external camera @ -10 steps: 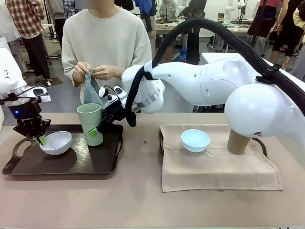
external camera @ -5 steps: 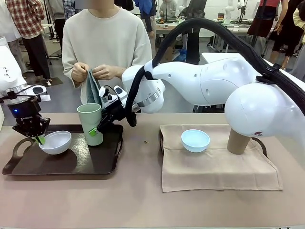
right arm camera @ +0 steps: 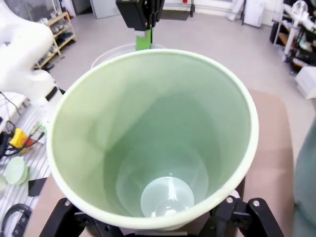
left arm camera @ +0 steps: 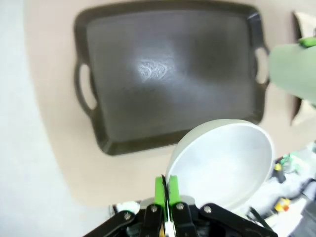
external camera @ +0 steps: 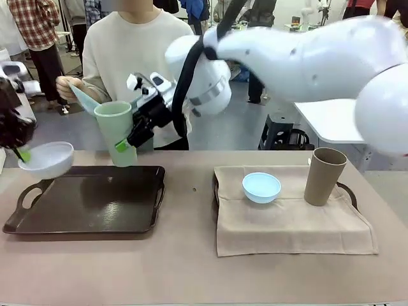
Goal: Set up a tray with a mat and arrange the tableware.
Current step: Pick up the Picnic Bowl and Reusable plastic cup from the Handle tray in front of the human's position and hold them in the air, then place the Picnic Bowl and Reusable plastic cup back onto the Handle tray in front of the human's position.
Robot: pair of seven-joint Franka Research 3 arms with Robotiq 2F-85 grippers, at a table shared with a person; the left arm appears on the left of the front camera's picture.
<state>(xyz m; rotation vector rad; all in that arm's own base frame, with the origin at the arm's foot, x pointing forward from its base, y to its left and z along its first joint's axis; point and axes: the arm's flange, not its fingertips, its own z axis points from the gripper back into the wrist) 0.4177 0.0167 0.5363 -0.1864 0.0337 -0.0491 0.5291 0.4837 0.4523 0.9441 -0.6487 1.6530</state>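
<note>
Both arms are holding their loads clear above the bare tray [external camera: 83, 204], the left gripper [external camera: 22, 155] pinching the white bowl [external camera: 46, 159] by its rim, the right gripper [external camera: 127, 143] clasping the upright green tumbler [external camera: 118, 131] (long axis vertical), while the person's hand [external camera: 67, 88] is bringing the mat [external camera: 86, 101] just beside it.

Tan table [external camera: 191, 268] sits on a grey floor [external camera: 245, 124]. Past the table: a white bench [external camera: 331, 118] off to its right, more tables [external camera: 223, 29] farther back, bystanders standing around them. Wooden shelving [right arm camera: 59, 29] by the floor's edge. Even indoor light.
</note>
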